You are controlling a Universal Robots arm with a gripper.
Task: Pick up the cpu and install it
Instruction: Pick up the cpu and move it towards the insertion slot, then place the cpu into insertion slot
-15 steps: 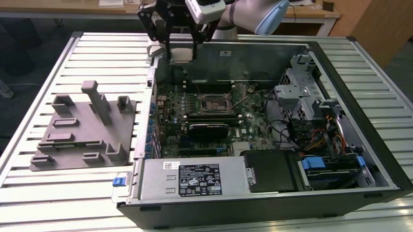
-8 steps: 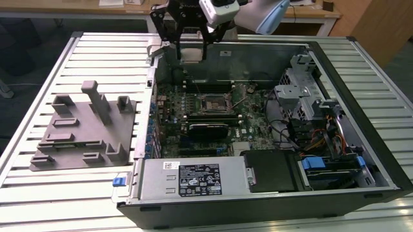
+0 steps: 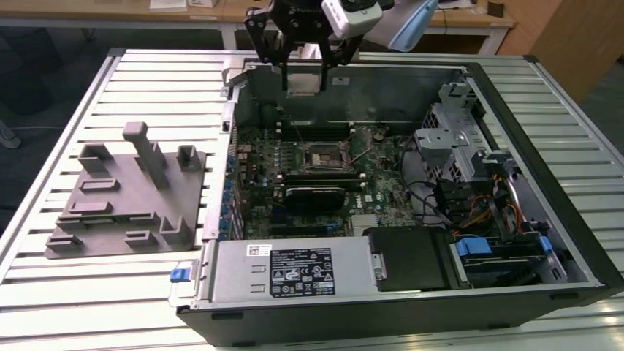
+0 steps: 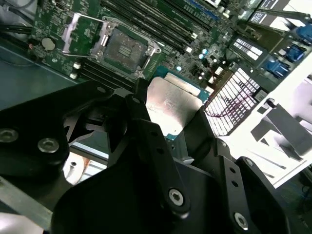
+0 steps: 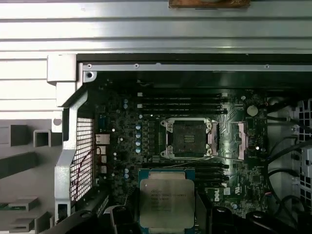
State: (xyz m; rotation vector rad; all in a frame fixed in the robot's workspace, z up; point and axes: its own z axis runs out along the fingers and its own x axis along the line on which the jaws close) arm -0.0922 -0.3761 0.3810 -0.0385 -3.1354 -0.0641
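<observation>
The cpu (image 3: 304,79) is a thin square chip with a silvery top, and my gripper (image 3: 305,85) is shut on it. It hangs high above the rear edge of the open computer case (image 3: 546,183). In both wrist views the cpu (image 4: 170,105) (image 5: 165,197) sits between the black fingers (image 4: 146,141). The motherboard socket (image 3: 324,155) (image 4: 124,48) (image 5: 187,138) lies below with its metal frame open and nothing in it. In the exterior view the socket is well below the cpu and nearer the camera.
A grey plastic fixture block (image 3: 127,197) stands on the slatted table (image 3: 58,292) at the exterior view's left of the case. Inside the case are memory slots (image 5: 183,100), a power supply (image 3: 292,270), a drive cage (image 3: 458,139) and cables (image 3: 468,212).
</observation>
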